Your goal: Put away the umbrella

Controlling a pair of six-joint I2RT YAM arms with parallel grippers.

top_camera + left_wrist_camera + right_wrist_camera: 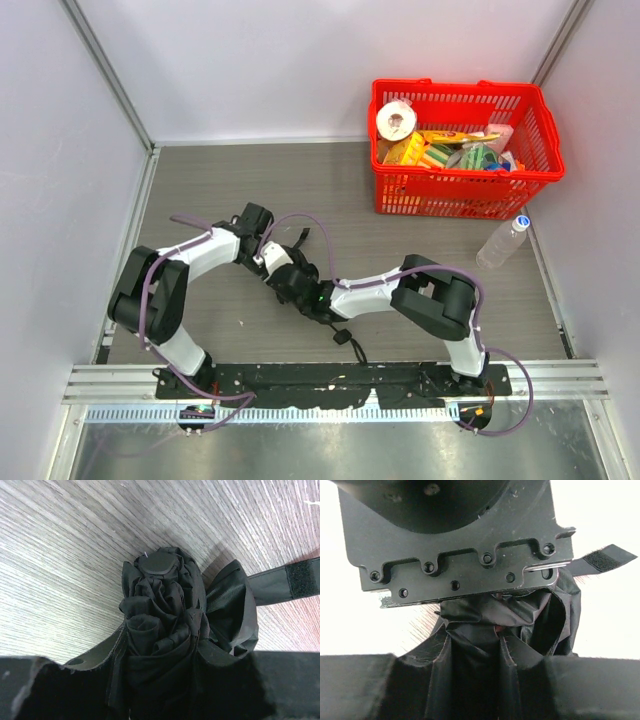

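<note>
Wood-grain table [400, 250]: left gripper [160, 685] and right gripper [470, 680] both clamp the bunched umbrella [160, 600]; loose fabric may slip.

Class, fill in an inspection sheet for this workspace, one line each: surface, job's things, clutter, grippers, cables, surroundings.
Surface: grey wood-grain table.
Job's things: black umbrella, folded and bunched, held between both grippers; its Velcro strap sticks out unfastened.
Clutter: red basket of groceries at far right; clear bottle beside it.
Grippers: left gripper and right gripper both shut on the umbrella.
Cables: purple cables run along both arms.
Surroundings: white walls on three sides.
</note>
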